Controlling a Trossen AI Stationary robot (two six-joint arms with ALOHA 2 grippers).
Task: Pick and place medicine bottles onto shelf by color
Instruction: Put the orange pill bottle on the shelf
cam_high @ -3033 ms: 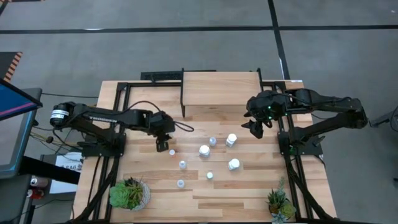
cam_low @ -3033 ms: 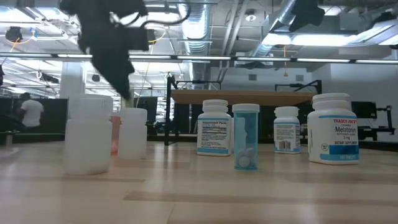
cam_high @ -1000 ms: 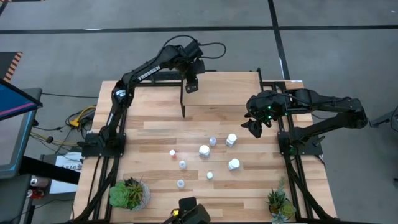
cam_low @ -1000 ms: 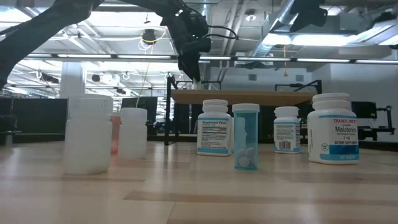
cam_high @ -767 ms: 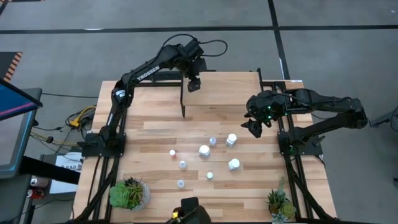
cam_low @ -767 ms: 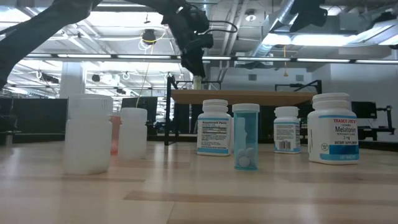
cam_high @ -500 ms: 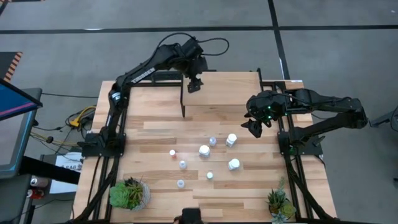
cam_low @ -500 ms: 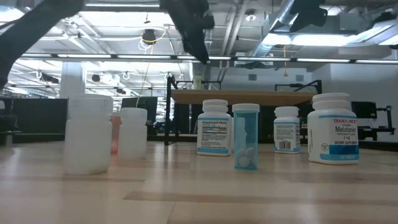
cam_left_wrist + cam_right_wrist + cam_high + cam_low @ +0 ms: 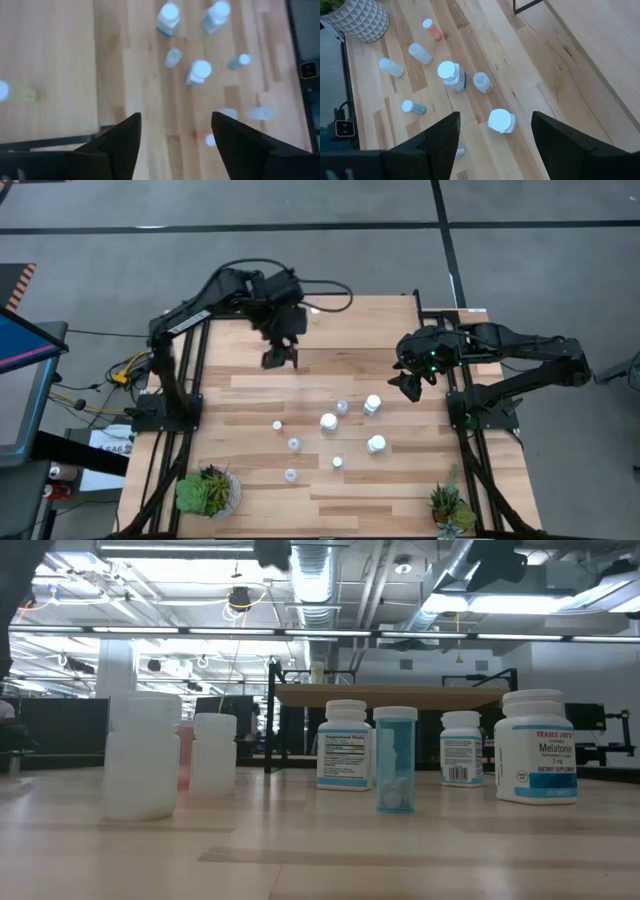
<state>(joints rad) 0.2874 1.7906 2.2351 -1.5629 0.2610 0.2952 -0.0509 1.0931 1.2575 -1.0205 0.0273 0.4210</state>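
Note:
The shelf (image 9: 355,325) stands at the table's far side. One small bottle (image 9: 317,672) stands on its left end, also seen in the high view (image 9: 314,313). Several medicine bottles stand on the table in front of it: white ones (image 9: 372,404) (image 9: 376,444) (image 9: 328,421), pale blue ones (image 9: 294,444) (image 9: 396,760) and an orange one (image 9: 277,425). My left gripper (image 9: 278,360) hangs open above the table, just off the shelf's near left corner, with nothing between its fingers (image 9: 175,135). My right gripper (image 9: 410,385) hovers open near the shelf's near right corner (image 9: 495,135).
Two potted plants stand at the table's near corners, one left (image 9: 208,490) and one right (image 9: 450,508). The shelf's black legs (image 9: 294,330) rise at its left edge. Bare tabletop lies left of the bottles (image 9: 225,410).
My left gripper has drawn back from the shelf's left end toward the table's near and left edges, rising out of the low view. The small bottle it was over stays standing on the shelf. The right arm has kept still.

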